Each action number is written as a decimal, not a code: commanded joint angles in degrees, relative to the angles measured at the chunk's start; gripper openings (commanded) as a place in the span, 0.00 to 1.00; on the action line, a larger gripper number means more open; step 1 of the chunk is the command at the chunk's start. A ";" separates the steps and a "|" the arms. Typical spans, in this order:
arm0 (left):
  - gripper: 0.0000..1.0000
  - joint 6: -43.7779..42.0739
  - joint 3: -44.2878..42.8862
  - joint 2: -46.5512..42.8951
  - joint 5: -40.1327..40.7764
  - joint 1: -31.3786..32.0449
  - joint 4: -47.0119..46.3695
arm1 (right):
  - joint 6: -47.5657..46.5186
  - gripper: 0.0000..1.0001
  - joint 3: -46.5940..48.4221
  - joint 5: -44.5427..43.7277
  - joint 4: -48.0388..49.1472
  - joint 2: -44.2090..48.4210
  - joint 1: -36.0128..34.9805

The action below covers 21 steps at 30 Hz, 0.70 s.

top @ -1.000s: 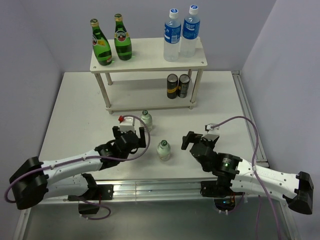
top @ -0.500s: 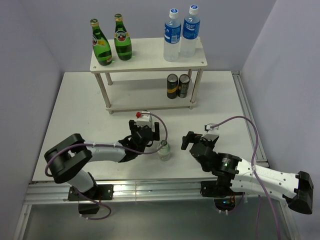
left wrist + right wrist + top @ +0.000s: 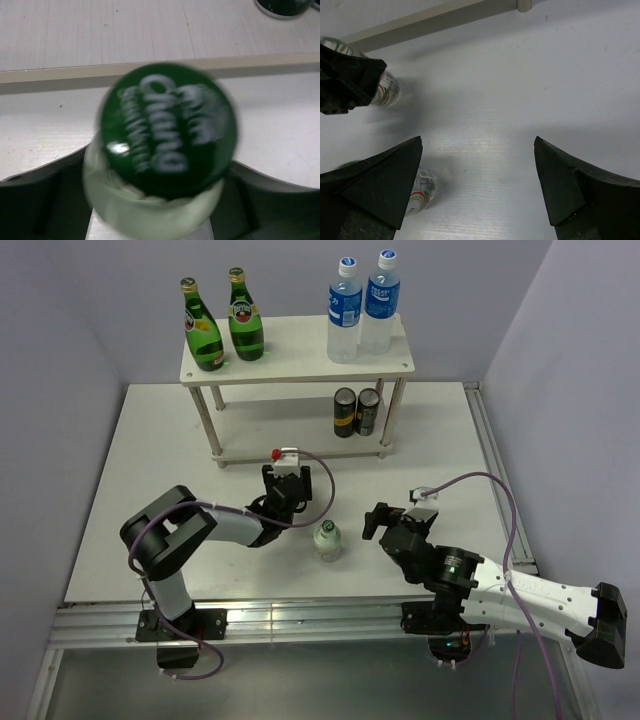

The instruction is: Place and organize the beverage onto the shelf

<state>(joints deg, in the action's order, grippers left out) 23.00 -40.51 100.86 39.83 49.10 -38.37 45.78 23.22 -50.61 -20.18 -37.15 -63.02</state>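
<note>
- Left hand (image 3: 287, 480) straddles a small bottle (image 3: 167, 130), with a finger close against each side; whether it is clenched tight cannot be told.
- That bottle is upright, its long axis vertical and its green cap toward the wrist.
- From this hand the shelf (image 3: 300, 358) lies at 12 o'clock, lower board nearest.
- At 5 o'clock a second small bottle (image 3: 326, 538) stands on the surface (image 3: 150, 460), between both hands.
- Right hand (image 3: 478, 142) is released and holds nothing.
</note>
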 commanded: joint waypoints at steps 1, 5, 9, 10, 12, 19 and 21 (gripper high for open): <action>0.63 -2.35 -2.55 0.31 0.59 -1.20 -4.17 | 0.54 1.00 0.42 -1.86 1.46 0.50 -0.26; 0.12 -2.35 -2.56 -7.57 1.81 -1.20 1.97 | 0.36 1.00 0.59 -1.77 1.73 -0.03 -0.26; 0.00 -3.31 -3.34 -16.38 6.21 -1.29 10.66 | 0.19 1.00 0.77 -1.69 2.08 -0.82 -0.26; 0.00 -3.84 -3.61 -19.79 6.31 -1.64 11.73 | 0.01 1.00 0.86 -1.69 2.17 -1.00 -0.26; 0.00 -4.98 -4.92 -22.71 5.87 -2.43 14.62 | 0.10 1.00 0.86 -1.60 2.17 -1.17 -0.26; 0.00 -8.41 -8.70 -25.37 1.92 -9.98 15.08 | -0.16 1.00 0.77 -1.33 2.26 -1.00 -0.26; 0.00 -7.89 -9.85 -24.31 0.34 -13.06 14.64 | -0.16 1.00 0.68 -1.42 2.43 -0.82 -0.26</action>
<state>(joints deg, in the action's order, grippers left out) 16.67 -46.28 76.88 41.28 39.09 -18.70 45.52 23.22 -50.59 -20.08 -38.17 -63.02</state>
